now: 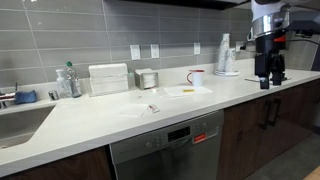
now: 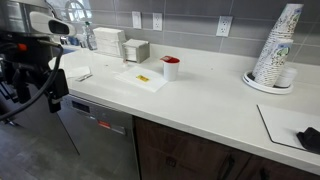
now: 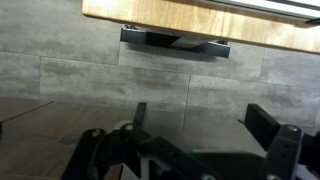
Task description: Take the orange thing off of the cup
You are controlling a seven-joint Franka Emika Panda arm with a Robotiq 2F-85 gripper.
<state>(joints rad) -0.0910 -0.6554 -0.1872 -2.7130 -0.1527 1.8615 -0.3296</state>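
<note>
The cup is a short white mug with red trim, standing on the counter near the back wall; it also shows in the other exterior view. An orange-red patch lies across the cup's top; at this size I cannot tell the orange thing from the red rim. My gripper hangs in front of the counter's front edge, far from the cup, and shows in both exterior views. In the wrist view its fingers are spread apart and empty, facing the tiled floor.
A white sheet with a small yellow piece lies next to the cup. A tall stack of pale cups stands on a plate. A metal canister, a white box, a bottle and the sink are further along.
</note>
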